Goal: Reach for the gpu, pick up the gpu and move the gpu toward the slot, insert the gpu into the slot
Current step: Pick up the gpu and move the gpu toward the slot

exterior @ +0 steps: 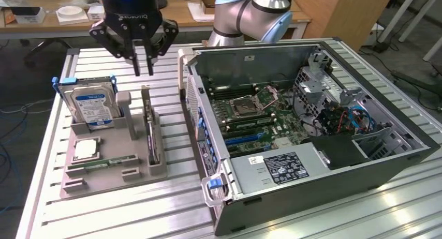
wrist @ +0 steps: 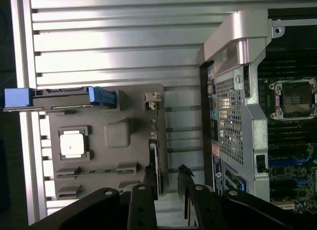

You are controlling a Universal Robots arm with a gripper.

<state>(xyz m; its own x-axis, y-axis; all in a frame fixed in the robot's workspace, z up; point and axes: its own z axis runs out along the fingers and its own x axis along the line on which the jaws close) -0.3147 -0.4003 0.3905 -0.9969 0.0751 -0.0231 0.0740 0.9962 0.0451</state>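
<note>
The gpu point(exterior: 147, 120) stands on edge in a grey holder point(exterior: 103, 179) at the exterior view's left, outside the computer case. In the wrist view the gpu point(wrist: 155, 145) shows as a thin edge with its silver bracket at one end. My gripper point(exterior: 144, 71) hangs straight above the card without touching it. Its fingers are slightly apart, and the wrist view shows the gripper point(wrist: 167, 178) with a gap between them and nothing held. The blue slot point(exterior: 243, 138) lies on the green motherboard inside the open case, and the slot point(wrist: 285, 161) is also partly seen from the wrist.
In the same holder a blue-labelled hard drive point(exterior: 93, 102) stands upright, with a processor chip point(exterior: 86, 148) lying flat and a memory stick point(exterior: 111, 160) standing on its long edge. The open computer case point(exterior: 345, 161) sits to the exterior view's right; its side wall point(exterior: 196, 109) rises close to the card.
</note>
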